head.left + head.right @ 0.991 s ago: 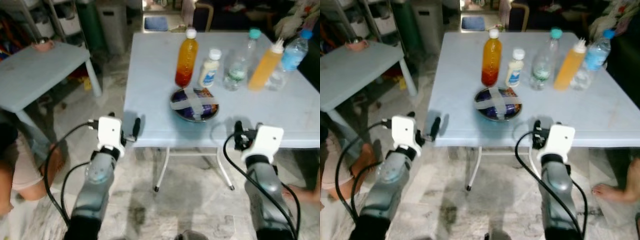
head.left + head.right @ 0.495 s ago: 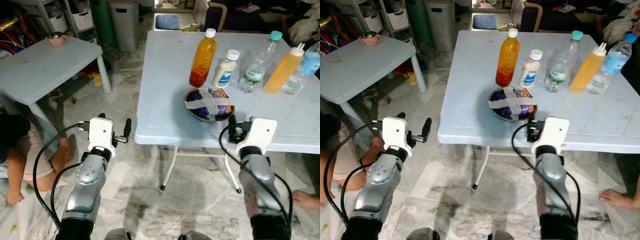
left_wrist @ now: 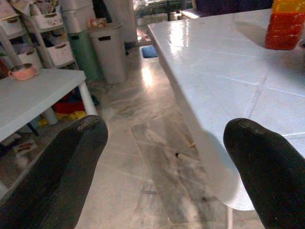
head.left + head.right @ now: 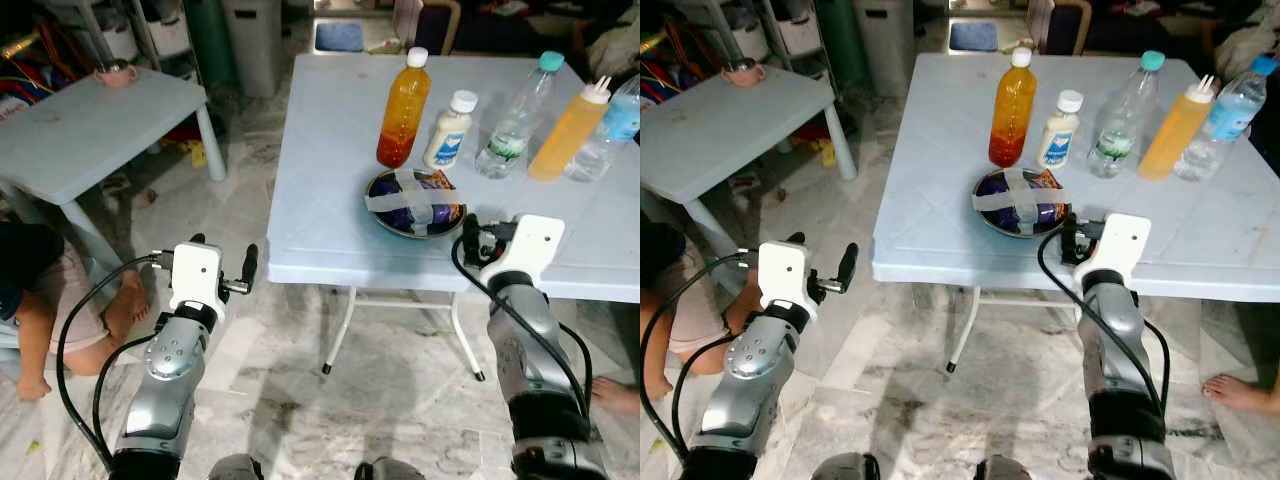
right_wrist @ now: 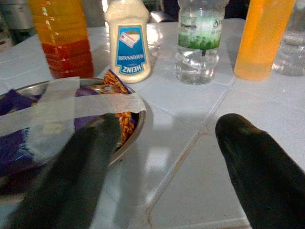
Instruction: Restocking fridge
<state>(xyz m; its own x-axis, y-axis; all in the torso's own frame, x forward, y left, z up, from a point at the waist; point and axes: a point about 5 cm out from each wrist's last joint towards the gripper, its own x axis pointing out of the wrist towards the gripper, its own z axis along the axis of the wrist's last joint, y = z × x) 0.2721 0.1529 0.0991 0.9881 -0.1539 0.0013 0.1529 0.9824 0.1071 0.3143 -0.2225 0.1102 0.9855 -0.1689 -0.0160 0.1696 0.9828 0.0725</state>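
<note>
Standing along the far side of the pale blue table [image 4: 320,180] are an orange juice bottle [image 4: 403,108], a Heinz mayonnaise bottle [image 4: 447,130], a clear water bottle with a teal cap [image 4: 518,118], an orange squeeze bottle [image 4: 570,132] and, at the right edge, another clear bottle with a blue cap [image 4: 612,128]. Nearer the front edge sits a metal bowl [image 4: 415,204] holding purple snack packets, with strips of clear tape crossed over the top. The right gripper [image 5: 164,157] hangs low over the table at the bowl's right rim, its two black fingers [image 5: 259,162] spread apart with nothing between them; one finger lies over the rim of the bowl, the other over bare tabletop, and whether either touches cannot be told. The left gripper [image 3: 167,162] is held over the marble floor [image 4: 290,370] just off the table's left front corner, its fingers likewise spread wide and empty. Further left stands a second, lower table [image 4: 90,120] with a small pink cup [image 4: 116,73] on it, and a person's bare leg and foot [image 4: 60,320] rest on the floor beside the left arm.
</note>
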